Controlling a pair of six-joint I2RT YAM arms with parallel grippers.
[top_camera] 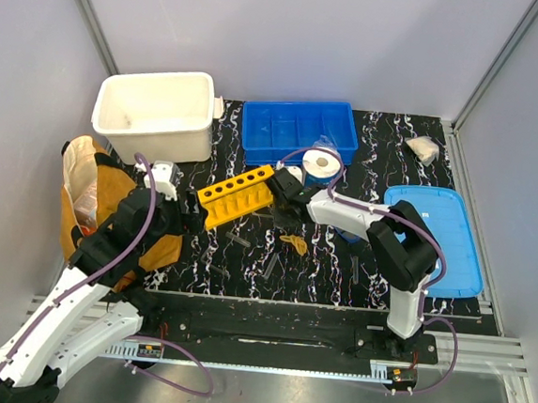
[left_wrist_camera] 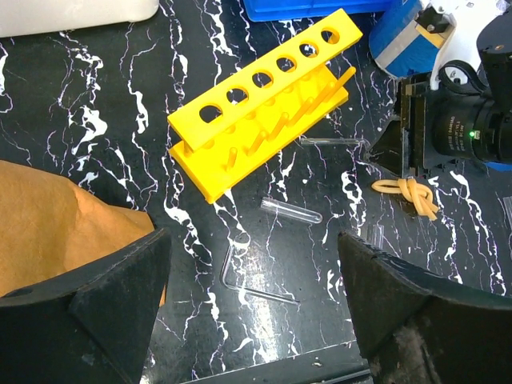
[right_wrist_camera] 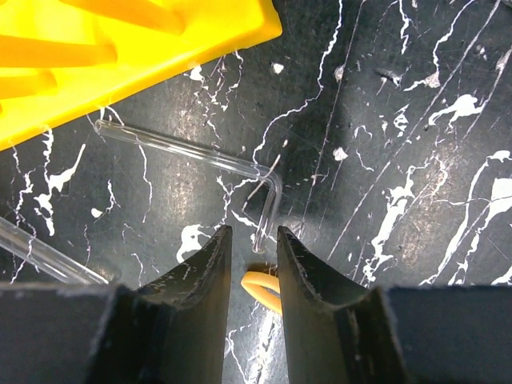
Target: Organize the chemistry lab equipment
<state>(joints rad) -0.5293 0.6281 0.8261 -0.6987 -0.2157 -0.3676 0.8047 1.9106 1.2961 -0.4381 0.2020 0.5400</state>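
The yellow six-hole rack lies tilted on the black marbled table; it also shows in the left wrist view. My right gripper is just right of the rack and low over the table. Its jaws are narrowly apart, and the short leg of a bent glass tube lies loose at their tips. A yellow rubber band lies under them. My left gripper is wide open and empty above another bent tube and a clear test tube. I cannot make out the goggles.
A white bin and a blue compartment tray stand at the back. A blue-wrapped paper roll sits beside the right arm, and a blue lid lies at the right. A tan bag fills the left side.
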